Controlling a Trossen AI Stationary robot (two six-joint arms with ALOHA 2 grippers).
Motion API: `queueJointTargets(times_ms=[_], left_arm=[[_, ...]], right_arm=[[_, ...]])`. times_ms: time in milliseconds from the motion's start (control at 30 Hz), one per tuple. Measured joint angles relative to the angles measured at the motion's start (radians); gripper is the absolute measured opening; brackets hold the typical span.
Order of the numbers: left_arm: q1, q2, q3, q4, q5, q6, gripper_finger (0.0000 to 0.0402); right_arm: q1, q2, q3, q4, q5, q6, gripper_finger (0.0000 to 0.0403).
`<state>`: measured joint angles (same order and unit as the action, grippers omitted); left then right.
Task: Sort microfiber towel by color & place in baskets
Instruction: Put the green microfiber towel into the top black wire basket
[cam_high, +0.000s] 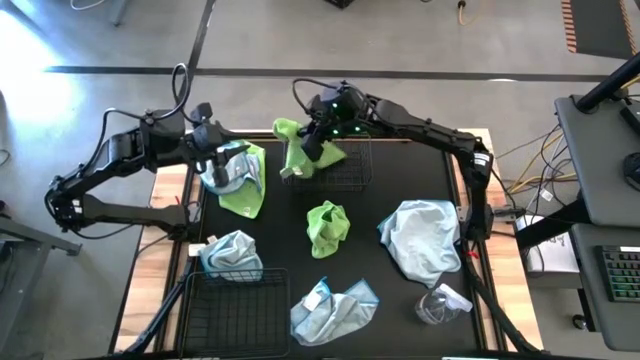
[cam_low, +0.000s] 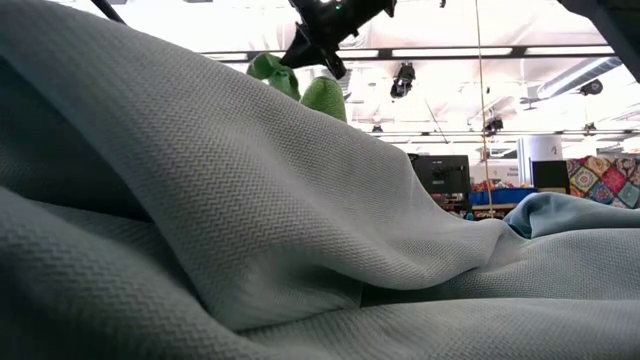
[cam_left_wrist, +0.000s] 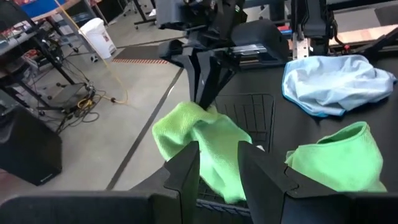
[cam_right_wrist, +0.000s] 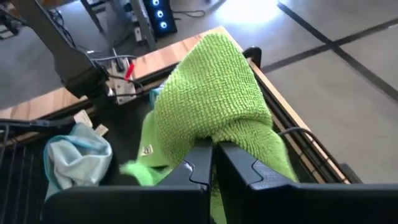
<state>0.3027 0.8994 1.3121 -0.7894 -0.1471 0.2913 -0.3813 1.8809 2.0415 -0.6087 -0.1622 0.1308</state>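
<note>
Black matting covers my worktop (cam_high: 400, 180), and I read it from the left edge across. My left gripper (cam_high: 214, 160) hovers near the far left corner above a blue towel lying on a green one (cam_high: 243, 195); its jaws stand apart with nothing between them. Toward the near left corner sits a second blue towel (cam_high: 232, 255) against the far rim of the near basket (cam_high: 235, 315). At the near edge lies another blue towel (cam_high: 335, 308), and mid-worktop a crumpled green towel (cam_high: 327, 226). At the far edge my right gripper (cam_high: 313, 146) has its jaws pinched tight on a green towel (cam_high: 300, 148), lifted and hanging at the left rim of the far basket (cam_high: 348, 170). Toward the right edge lies a large blue towel (cam_high: 422, 238), with a clear wrapper (cam_high: 441, 303) near the right corner.
</note>
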Motion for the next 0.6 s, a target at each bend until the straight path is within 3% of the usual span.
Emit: queueJointTargets(times_ms=[400, 600], left_arm=[[0.0, -0.057, 0.0, -0.052, 0.0, 0.022, 0.0095], [0.0, -0.087, 0.0, -0.052, 0.0, 0.018, 0.0095]], right_arm=[[-0.003, -0.001, 0.0, -0.257, 0.007, -0.099, 0.0009], [-0.003, -0.002, 0.0, -0.286, 0.008, -0.117, 0.0023]])
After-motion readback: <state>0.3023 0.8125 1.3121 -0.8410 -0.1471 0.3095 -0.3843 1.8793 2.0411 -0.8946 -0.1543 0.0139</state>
